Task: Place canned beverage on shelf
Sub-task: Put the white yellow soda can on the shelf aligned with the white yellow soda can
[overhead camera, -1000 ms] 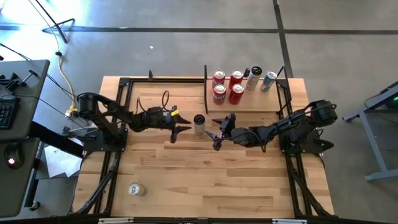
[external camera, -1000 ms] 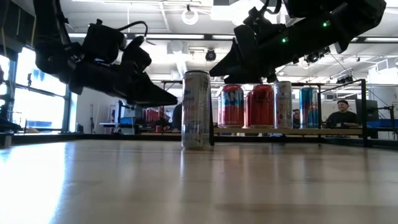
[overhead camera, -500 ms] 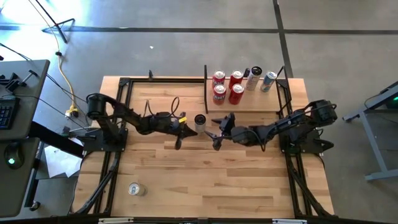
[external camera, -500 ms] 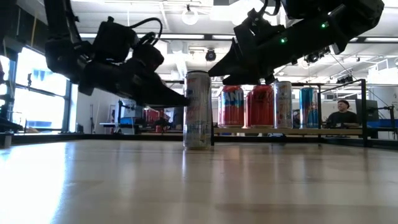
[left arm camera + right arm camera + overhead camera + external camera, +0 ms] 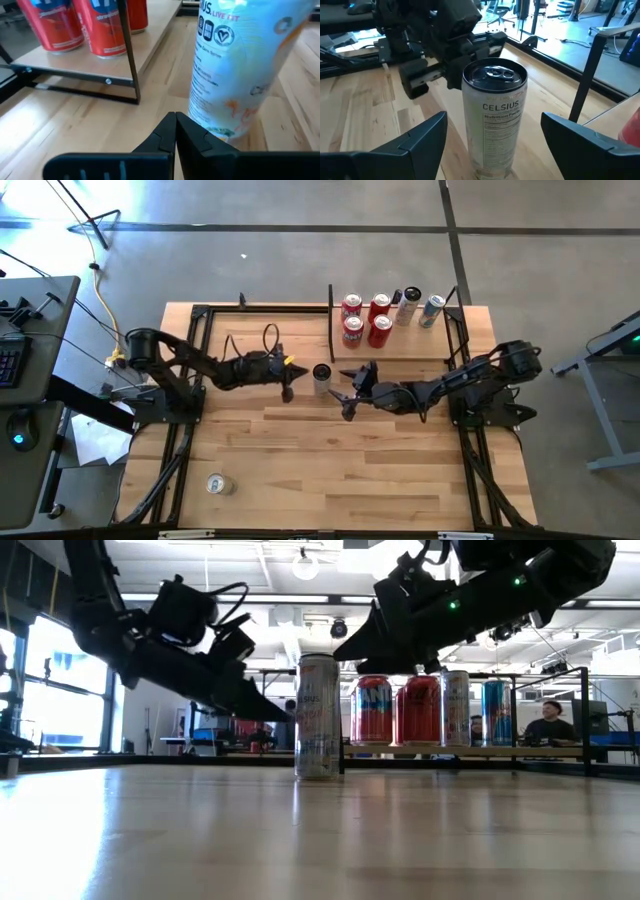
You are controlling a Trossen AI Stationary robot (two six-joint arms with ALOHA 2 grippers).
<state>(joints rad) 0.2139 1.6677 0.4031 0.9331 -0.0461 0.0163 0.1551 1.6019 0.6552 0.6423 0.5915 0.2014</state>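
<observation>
A tall white Celsius can (image 5: 321,377) stands upright on its base on the tabletop, in front of the shelf (image 5: 405,346). The shelf is a pale board with black posts that holds several cans. The can also shows in the low view (image 5: 317,715), the left wrist view (image 5: 235,65) and the right wrist view (image 5: 495,115). My left gripper (image 5: 291,386) is shut and points at the can's lower wall from the table's left, with a small gap showing from above (image 5: 175,120). My right gripper (image 5: 354,390) is open on the can's right side. Its two fingers stand wide apart, short of the can (image 5: 493,125).
Another can (image 5: 215,483) stands upright near the table's near left corner. The shelf's black front rail and post (image 5: 127,55) stand just behind the white can. Black frame rails run along the table's left and right sides. A person (image 5: 549,720) sits in the room beyond.
My left gripper went toward the white can, then drew back a little toward the table's left, and its tips now sit lower. The can has stayed upright in place. My right gripper has kept still.
</observation>
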